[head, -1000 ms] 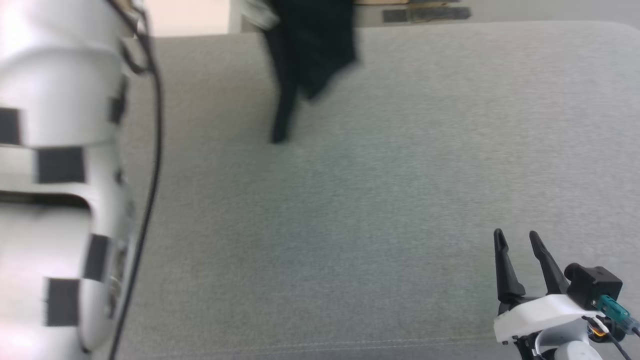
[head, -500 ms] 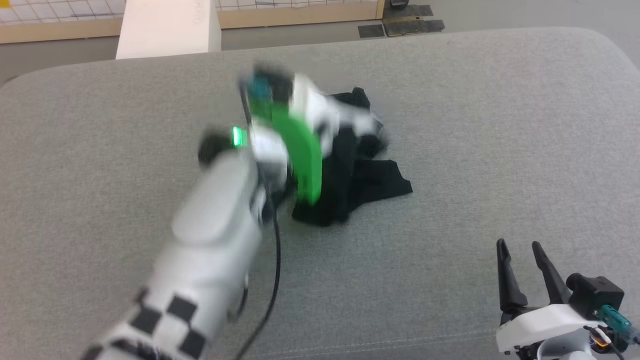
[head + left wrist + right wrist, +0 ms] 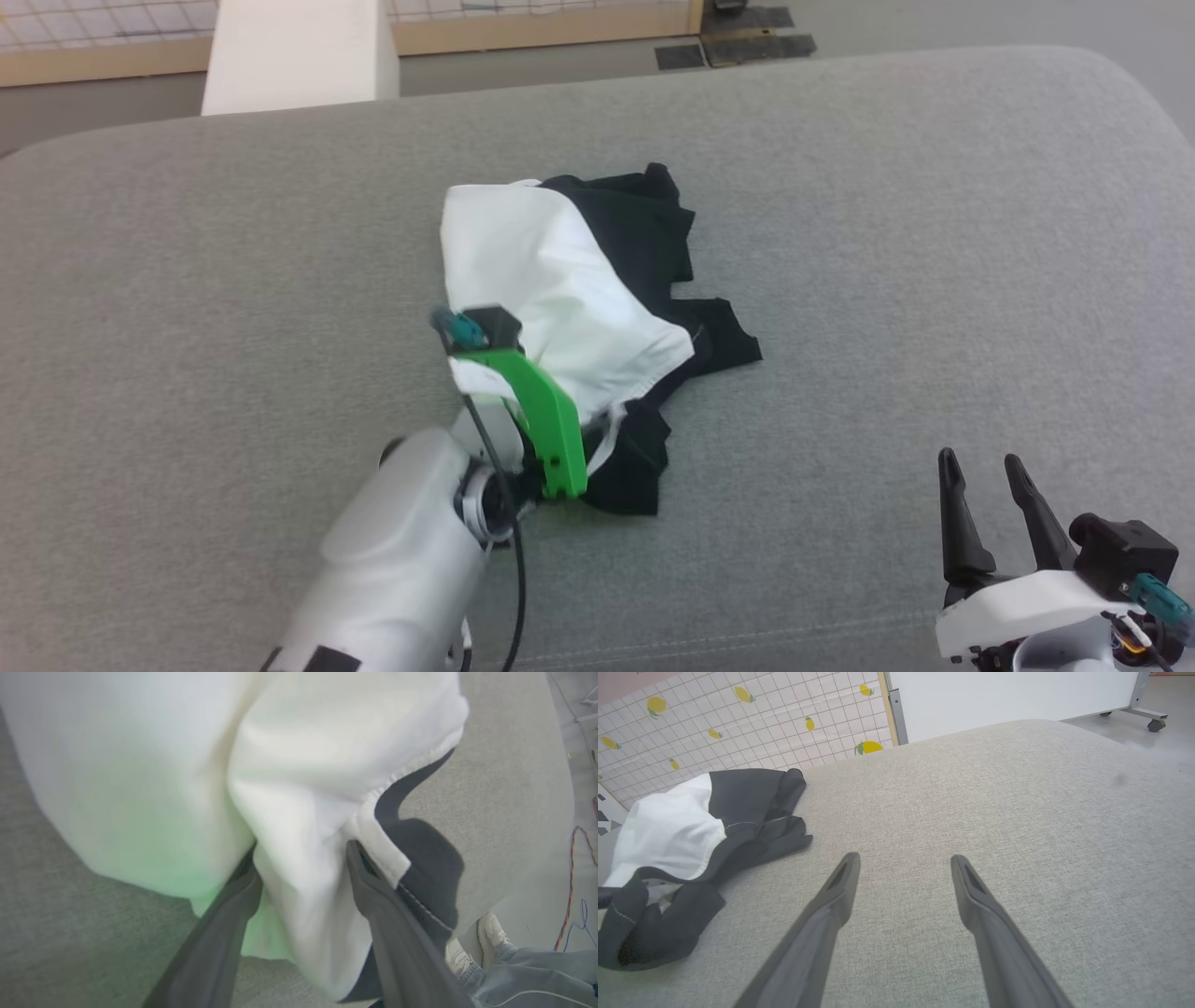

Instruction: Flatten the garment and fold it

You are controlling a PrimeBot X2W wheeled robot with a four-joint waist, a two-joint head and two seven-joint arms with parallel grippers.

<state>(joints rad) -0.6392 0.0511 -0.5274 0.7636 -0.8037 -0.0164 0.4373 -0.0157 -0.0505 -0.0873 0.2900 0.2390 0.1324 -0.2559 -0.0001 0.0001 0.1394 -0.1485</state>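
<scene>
The garment (image 3: 560, 280) lies crumpled at the middle of the grey padded surface (image 3: 887, 233), so I am at the flattening step. My left gripper (image 3: 302, 858) stands wide around a white fold. Next, I judge, it must stay open and move away. My right gripper (image 3: 985, 462) hovers wide by the near right corner. Beyond is a lemon-patterned wall (image 3: 738, 714).

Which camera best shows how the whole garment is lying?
Head view: the whole garment shows, a crumpled heap, white panel over black parts. Left wrist view is a close-up of a white fold inside the left gripper. Right wrist view catches it side-on, cut off at the left edge.
</scene>
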